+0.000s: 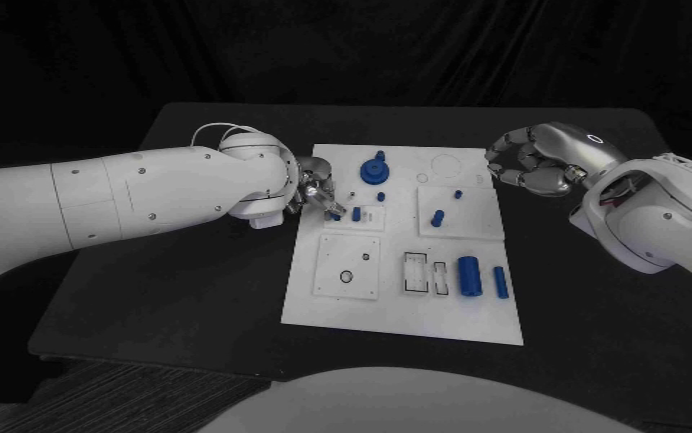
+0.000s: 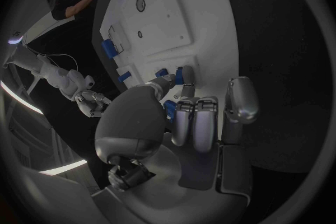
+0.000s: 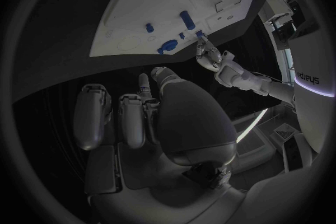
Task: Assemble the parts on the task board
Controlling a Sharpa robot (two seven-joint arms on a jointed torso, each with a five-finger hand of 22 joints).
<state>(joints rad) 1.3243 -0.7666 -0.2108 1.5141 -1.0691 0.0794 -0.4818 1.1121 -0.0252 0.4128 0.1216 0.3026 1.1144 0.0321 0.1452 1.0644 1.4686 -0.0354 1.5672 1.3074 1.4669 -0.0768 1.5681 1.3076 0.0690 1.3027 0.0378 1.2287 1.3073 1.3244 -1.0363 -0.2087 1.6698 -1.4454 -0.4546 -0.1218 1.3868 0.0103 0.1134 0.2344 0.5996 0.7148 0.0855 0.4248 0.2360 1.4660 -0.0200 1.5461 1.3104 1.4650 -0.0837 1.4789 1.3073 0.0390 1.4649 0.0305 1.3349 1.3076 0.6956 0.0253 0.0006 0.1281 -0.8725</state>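
Note:
The white task board (image 1: 404, 313) lies in the middle of the black table. My left hand (image 1: 315, 193) reaches over the board's left far part and pinches a small blue peg (image 2: 181, 74) between thumb and a fingertip (image 2: 187, 89), above the board; another small blue piece (image 2: 161, 73) stands beside it. A blue gear-shaped part (image 1: 375, 170) stands just beyond the hand. My right hand (image 1: 534, 158) hovers off the board's far right corner, fingers curled in and holding nothing. In the right wrist view the left hand (image 3: 213, 56) has its fingertips at the board's (image 3: 161, 0) edge.
Blue pegs (image 1: 438, 218) stand on a square sub-plate right of centre. Two blue cylinders (image 1: 470, 275) lie near the board's right edge, beside rectangular slots (image 1: 417, 271). A square plate with a ring hole (image 1: 346, 265) sits at the near left. Black table surrounds the board.

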